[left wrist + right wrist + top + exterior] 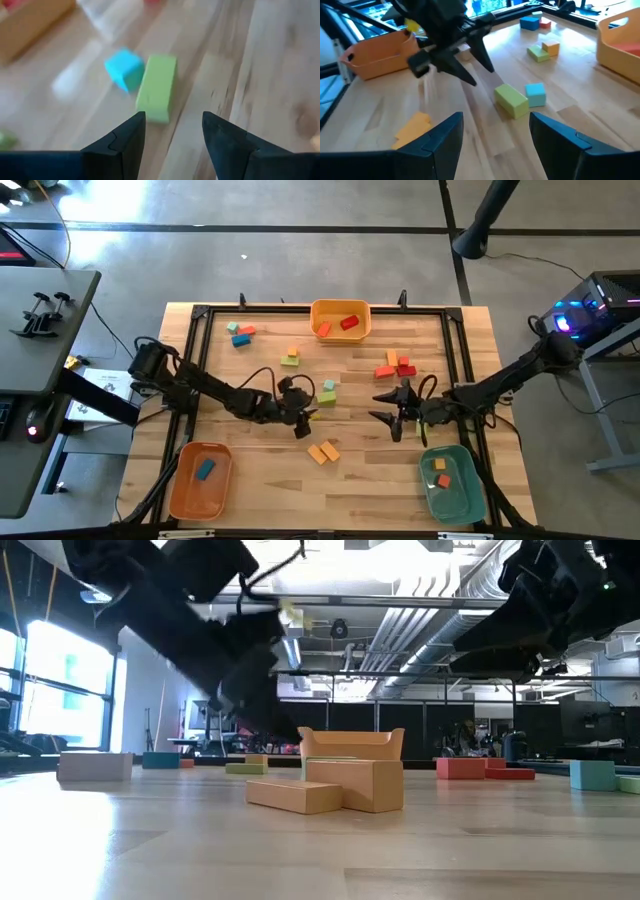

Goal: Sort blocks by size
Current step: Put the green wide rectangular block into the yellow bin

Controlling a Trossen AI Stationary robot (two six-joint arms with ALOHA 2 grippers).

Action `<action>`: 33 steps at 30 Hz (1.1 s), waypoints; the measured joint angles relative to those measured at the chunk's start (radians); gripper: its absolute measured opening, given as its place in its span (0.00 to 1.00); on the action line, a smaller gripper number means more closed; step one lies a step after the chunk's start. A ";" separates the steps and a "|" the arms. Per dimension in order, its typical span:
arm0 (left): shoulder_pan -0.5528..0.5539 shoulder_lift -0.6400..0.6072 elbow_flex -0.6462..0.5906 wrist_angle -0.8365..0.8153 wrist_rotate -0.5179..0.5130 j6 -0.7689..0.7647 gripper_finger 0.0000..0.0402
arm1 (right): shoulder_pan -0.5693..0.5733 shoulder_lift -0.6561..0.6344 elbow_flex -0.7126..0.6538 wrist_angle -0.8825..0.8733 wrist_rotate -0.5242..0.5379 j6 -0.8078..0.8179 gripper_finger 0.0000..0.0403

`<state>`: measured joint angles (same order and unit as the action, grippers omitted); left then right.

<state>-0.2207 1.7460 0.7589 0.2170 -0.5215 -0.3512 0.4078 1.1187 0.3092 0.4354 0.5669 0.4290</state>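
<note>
While hanging over mid-table, left gripper (304, 423) spread, pinching nothing. Just ahead of the fingers (125, 145), a green bar (157, 95) flat on the wood, teal cube (125, 69) touching its side. Nearer the front edge, two orange bars (323, 451) side by side. Across from it, right gripper (392, 420) also spread and empty, red and orange blocks (396, 366) lying just beyond.
</note>
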 joint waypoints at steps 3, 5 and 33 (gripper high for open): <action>0.007 0.047 0.000 -0.009 -0.004 -0.020 0.46 | 0.012 0.000 0.000 -0.003 0.000 0.000 0.56; 0.022 0.085 -0.001 0.027 0.004 -0.036 0.46 | 0.014 0.000 0.000 -0.004 0.000 0.000 0.56; 0.103 0.242 0.000 0.334 0.142 0.121 0.44 | 0.036 0.000 0.000 -0.003 0.001 0.043 0.56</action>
<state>-0.1181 1.9881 0.7594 0.5508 -0.3791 -0.2304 0.4438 1.1191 0.3096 0.4320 0.5674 0.4717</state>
